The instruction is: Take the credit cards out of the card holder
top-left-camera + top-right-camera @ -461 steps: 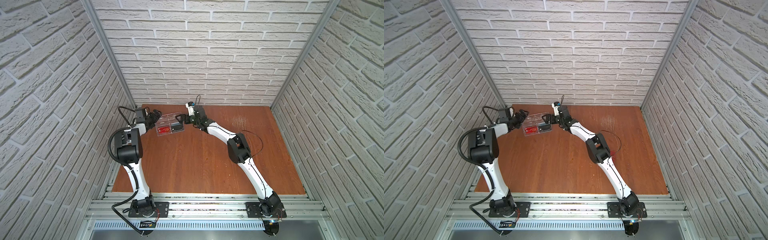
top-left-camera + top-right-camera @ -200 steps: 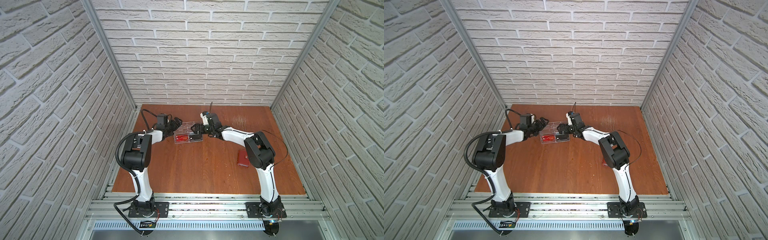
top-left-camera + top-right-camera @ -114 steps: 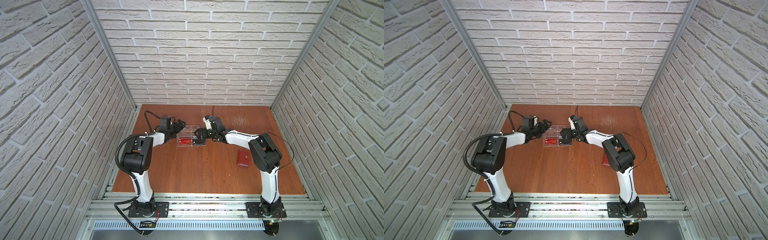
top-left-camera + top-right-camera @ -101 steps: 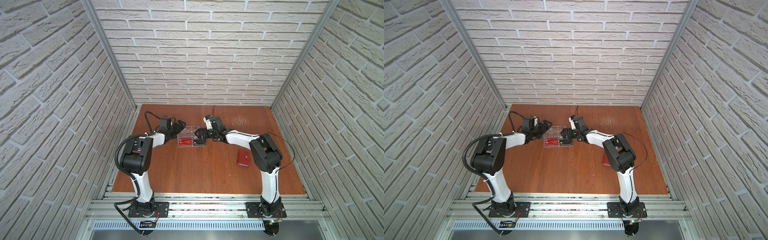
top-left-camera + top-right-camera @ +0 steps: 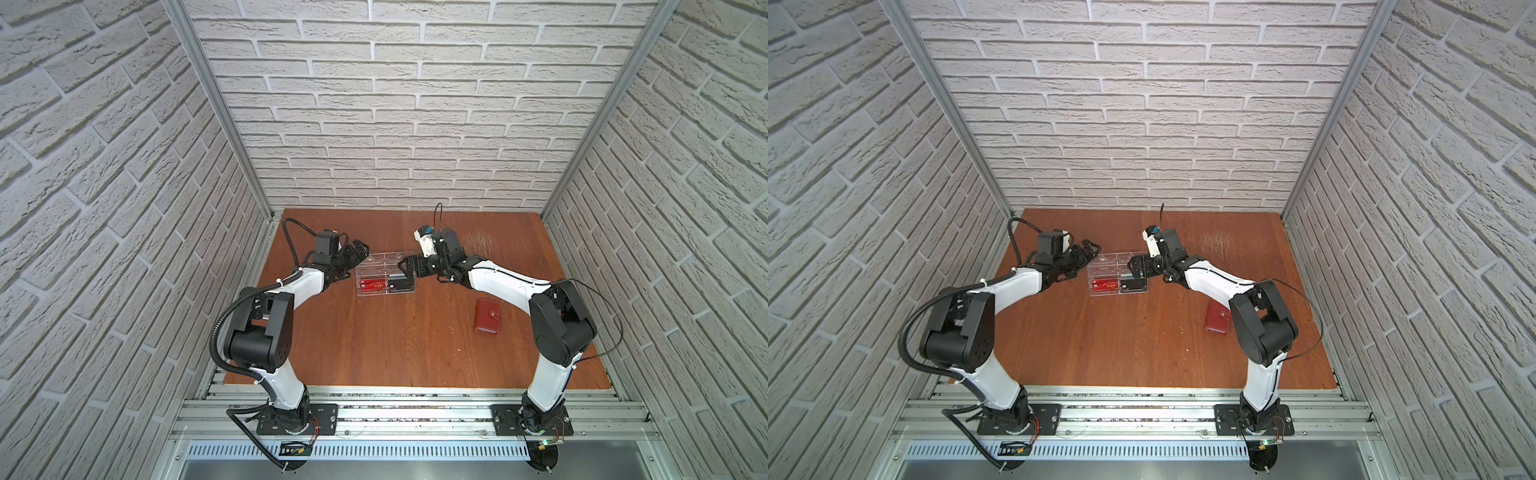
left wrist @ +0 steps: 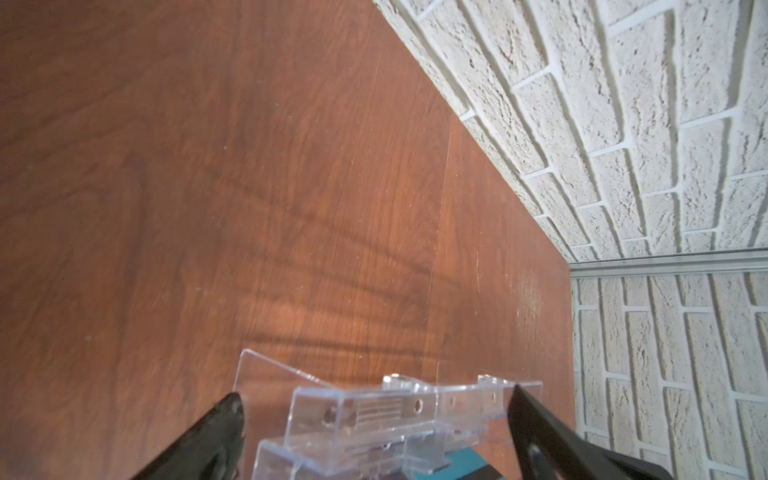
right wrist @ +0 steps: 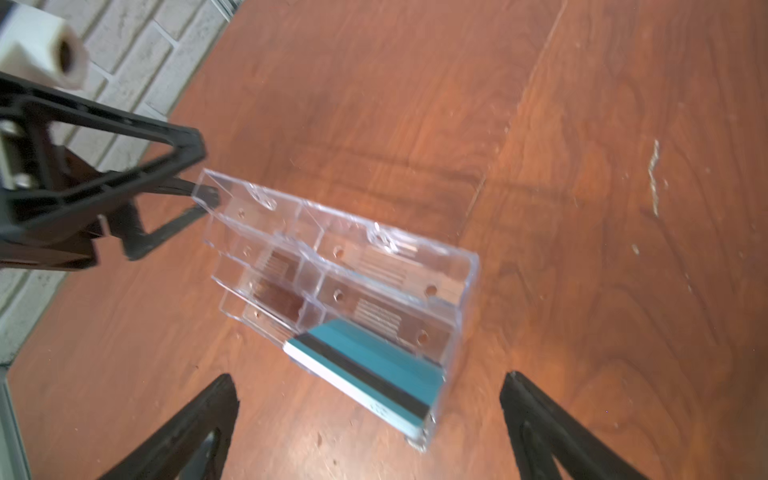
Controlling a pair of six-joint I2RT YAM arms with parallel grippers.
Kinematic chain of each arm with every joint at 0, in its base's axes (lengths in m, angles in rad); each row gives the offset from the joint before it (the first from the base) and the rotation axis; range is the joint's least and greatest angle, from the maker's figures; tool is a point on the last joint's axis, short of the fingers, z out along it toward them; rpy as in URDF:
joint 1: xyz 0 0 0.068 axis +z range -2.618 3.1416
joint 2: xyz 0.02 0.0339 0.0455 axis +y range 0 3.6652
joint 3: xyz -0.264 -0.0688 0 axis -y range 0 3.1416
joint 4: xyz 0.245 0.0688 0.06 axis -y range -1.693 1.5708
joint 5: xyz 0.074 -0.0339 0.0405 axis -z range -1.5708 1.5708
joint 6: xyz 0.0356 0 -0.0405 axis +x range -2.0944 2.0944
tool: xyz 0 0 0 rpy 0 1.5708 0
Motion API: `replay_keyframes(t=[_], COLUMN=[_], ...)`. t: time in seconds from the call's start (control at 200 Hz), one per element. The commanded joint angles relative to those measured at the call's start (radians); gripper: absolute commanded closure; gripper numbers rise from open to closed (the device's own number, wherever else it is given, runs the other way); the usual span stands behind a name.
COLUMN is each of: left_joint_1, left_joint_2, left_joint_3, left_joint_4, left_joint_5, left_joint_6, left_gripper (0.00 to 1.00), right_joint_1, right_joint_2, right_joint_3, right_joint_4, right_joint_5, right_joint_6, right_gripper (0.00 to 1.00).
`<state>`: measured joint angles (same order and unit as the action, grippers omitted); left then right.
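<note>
Card holder (image 5: pixel 488 316), a small red wallet with a snap tab, lies closed and flat on the right half of the wooden table (image 5: pixel 395 345), well apart from both grippers; both top views show it (image 5: pixel 1218 319)

Toward the far middle of the table sits a clear acrylic tiered rack (image 5: pixel 386 264). In both top views its front row holds a red card (image 5: pixel 372 286) marked "VIP". Beside that, on the right, is a dark card (image 5: pixel 401 285). The right wrist view shows a teal card (image 7: pixel 374 365) with a black stripe and a white edge, standing in an end compartment of the lowest tier. Whether that is the dark card I cannot tell

The left gripper (image 5: pixel 356 254) is at the rack's left rear corner with its jaws spread wide. In the left wrist view the rack's end lies between the fingertips (image 6: pixel 230 409), and I cannot tell if either presses on it. In the right wrist view one of its fingers meets the rack's top corner

The right gripper (image 5: pixel 405 269) is at the rack's right end, its jaws likewise wide apart and holding nothing. In its own wrist view both fingers (image 7: pixel 216 403) stand just short of the rack, one to each side of the teal card's end
</note>
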<state>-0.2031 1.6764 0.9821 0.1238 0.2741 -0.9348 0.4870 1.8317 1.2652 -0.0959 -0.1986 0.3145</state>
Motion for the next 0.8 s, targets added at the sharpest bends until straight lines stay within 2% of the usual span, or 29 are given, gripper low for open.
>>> replay_keyframes(t=[0.0, 0.295, 0.51, 0.795], left_joint_1=[0.005, -0.035, -0.100, -0.130], left_joint_2=[-0.072, -0.184, -0.253, -0.302], left_joint_3=[-0.048, -0.173, -0.220, -0.253], left_joint_4=[-0.033, -0.005, -0.004, 0.001], left_joint_5=[-0.024, -0.010, -0.038, -0.041], left_joint_6=[0.012, -0.045, -0.048, -0.044], left_gripper=[0.02, 0.02, 0.02, 0.02], right_joint_1=[0.006, 0.025, 0.026, 0.027], right_joint_2=[-0.047, -0.023, 0.058, 0.128], right_joint_3=[-0.049, -0.062, 0.033, 0.129], right_joint_4=[-0.056, -0.112, -0.159, -0.171], right_joint_5=[0.036, 0.118, 0.168, 0.177], right_joint_6=[-0.035, -0.020, 0.026, 0.078], right_gripper=[0.00, 0.00, 0.00, 0.01])
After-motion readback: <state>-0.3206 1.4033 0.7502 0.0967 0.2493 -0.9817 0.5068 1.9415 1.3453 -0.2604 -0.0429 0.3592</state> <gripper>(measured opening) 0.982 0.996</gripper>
